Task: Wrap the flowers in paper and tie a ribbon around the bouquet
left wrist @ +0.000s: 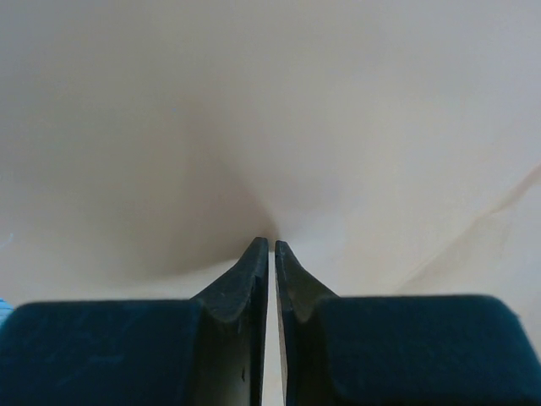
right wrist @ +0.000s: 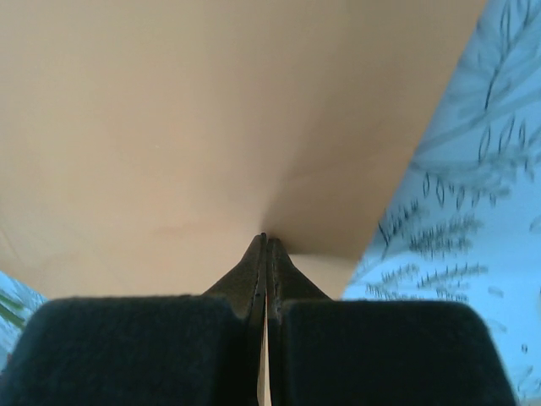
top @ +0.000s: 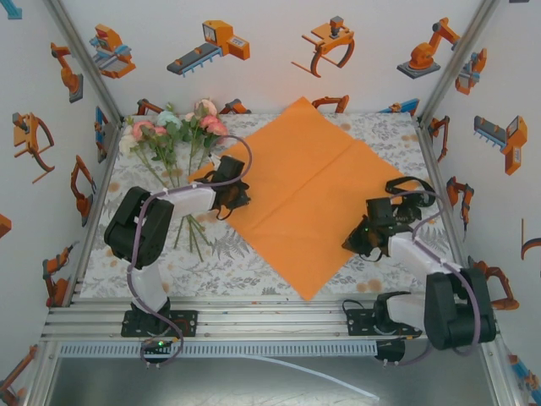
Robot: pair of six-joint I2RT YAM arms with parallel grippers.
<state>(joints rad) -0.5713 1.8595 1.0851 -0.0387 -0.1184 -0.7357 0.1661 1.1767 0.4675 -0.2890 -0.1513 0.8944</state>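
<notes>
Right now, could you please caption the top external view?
Left fingers and right fingers pinch the orange paper beside the flowers.

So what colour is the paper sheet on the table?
Plain bright orange; the paper shows best in the top view.

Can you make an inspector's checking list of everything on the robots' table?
Surface: tablecloth with a grey leaf print, lying flat.
Job's things: orange paper spread flat like a diamond in the middle; flowers lying beside it at the back left, stems pointing toward the arms.
Also there: black looped strap or ribbon at the right, behind the right gripper.
Grippers: left gripper pinches the paper near its left corner; right gripper pinches its right edge.
Cables: grey-purple cables loop along both arms.
Surroundings: white walls with orange robot pictures; metal rails at the near edge.
</notes>
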